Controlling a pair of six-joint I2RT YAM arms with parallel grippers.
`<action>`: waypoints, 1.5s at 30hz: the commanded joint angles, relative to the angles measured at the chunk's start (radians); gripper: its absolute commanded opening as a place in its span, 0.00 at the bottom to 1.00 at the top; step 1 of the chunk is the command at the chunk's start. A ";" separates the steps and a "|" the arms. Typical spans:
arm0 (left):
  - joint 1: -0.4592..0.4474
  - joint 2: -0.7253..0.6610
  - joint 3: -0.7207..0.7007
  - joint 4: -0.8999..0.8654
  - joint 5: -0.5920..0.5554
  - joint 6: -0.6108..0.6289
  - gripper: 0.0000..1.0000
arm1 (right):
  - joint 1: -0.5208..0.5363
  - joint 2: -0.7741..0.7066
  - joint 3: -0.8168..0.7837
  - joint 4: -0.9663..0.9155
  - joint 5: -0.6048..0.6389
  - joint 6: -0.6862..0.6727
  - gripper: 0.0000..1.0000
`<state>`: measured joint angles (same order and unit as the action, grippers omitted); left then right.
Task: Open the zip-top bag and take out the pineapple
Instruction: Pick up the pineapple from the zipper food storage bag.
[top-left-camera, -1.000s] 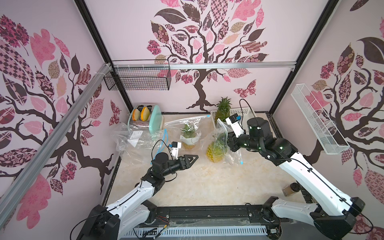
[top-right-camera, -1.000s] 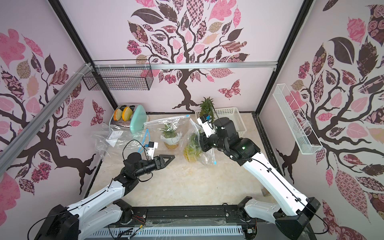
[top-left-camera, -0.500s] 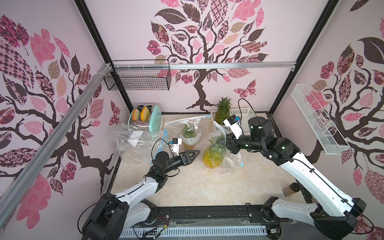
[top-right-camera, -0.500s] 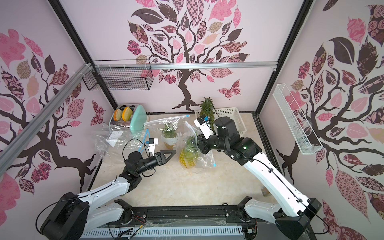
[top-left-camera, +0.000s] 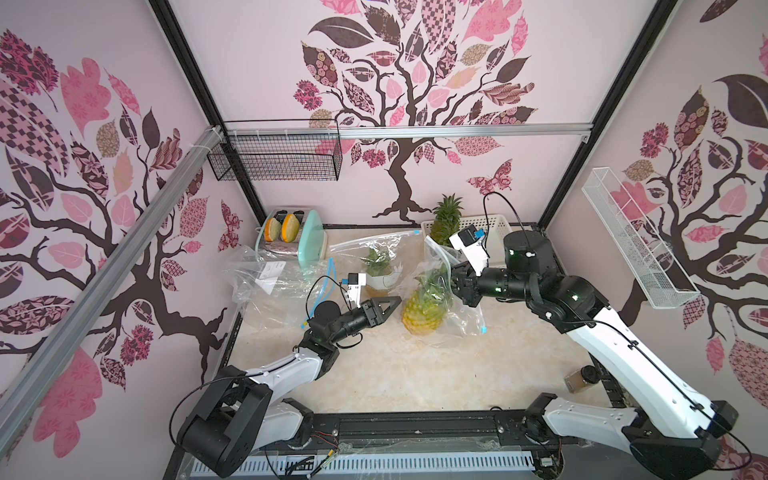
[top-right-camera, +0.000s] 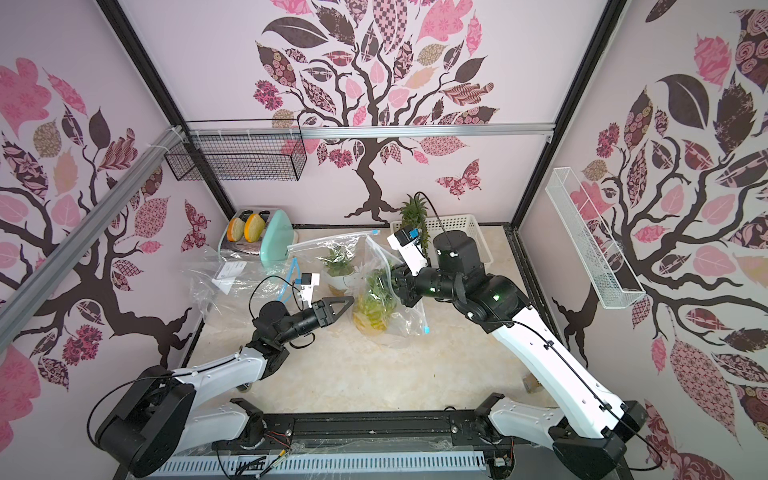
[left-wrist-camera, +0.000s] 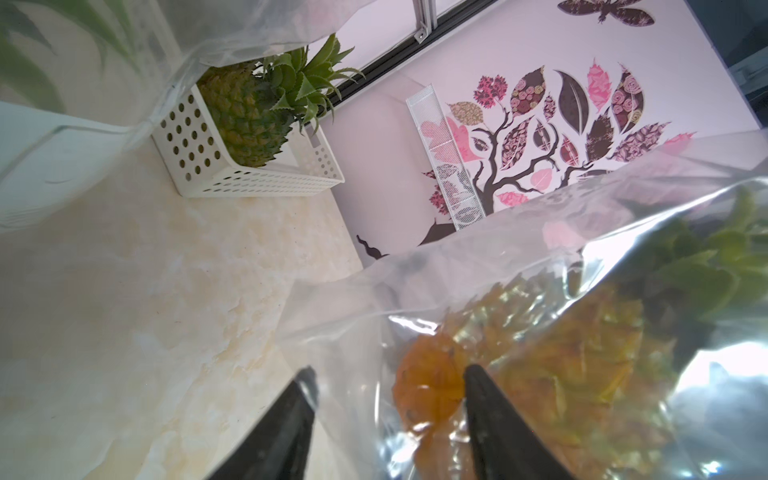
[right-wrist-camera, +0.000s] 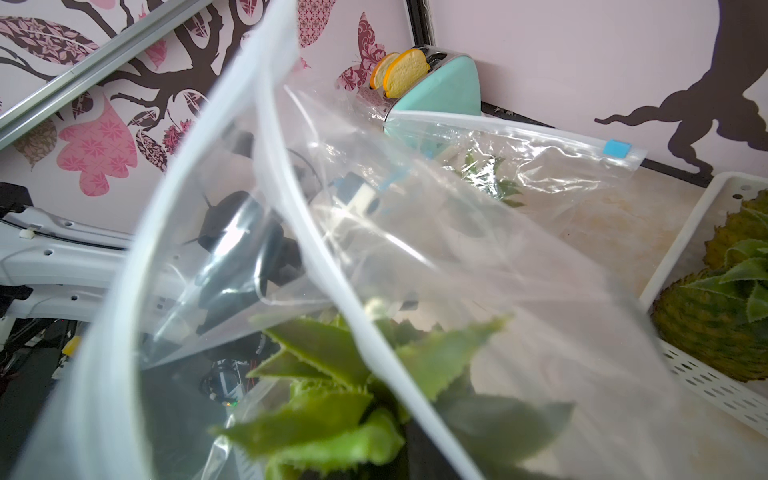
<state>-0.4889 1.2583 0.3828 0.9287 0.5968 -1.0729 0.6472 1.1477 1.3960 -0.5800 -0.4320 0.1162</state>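
The pineapple (top-left-camera: 426, 309) (top-right-camera: 374, 313) leans inside the clear zip-top bag (top-left-camera: 465, 322) (top-right-camera: 409, 322) at mid-table in both top views. My right gripper (top-left-camera: 455, 284) (top-right-camera: 397, 284) is shut on its green crown (right-wrist-camera: 332, 399) through the bag's open mouth, whose white zip rim (right-wrist-camera: 316, 257) crosses the right wrist view. Low at the bag's left side, my left gripper (top-left-camera: 392, 302) (top-right-camera: 347, 303) (left-wrist-camera: 388, 380) has its jaws apart. Bag film and the pineapple's orange base (left-wrist-camera: 432, 374) lie between its fingers (left-wrist-camera: 482, 399).
A second pineapple (top-left-camera: 446, 216) stands in a white basket (top-left-camera: 496, 222) at the back. Another zip bag with a small potted plant (top-left-camera: 378, 264), a mint toaster (top-left-camera: 309, 239) and loose plastic (top-left-camera: 266, 276) lie back left. A small jar (top-left-camera: 579, 376) sits front right.
My left gripper rose a little at the bag's bottom and its jaws narrowed. The right arm carried the pineapple and bag a little left and tilted them.
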 joint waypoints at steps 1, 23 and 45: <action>0.001 0.021 0.037 0.078 0.039 -0.009 0.21 | 0.010 0.001 0.014 0.109 -0.026 0.022 0.00; 0.001 -0.089 0.136 -1.064 -0.405 0.397 0.00 | 0.013 -0.002 0.098 0.043 0.068 -0.014 0.00; 0.010 -0.109 0.036 -0.998 -0.502 0.277 0.00 | 0.014 -0.060 0.191 -0.010 0.466 -0.059 0.00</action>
<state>-0.4854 1.1683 0.4419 -0.0818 0.1139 -0.7860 0.6598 1.1305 1.5494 -0.6926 -0.0818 0.0597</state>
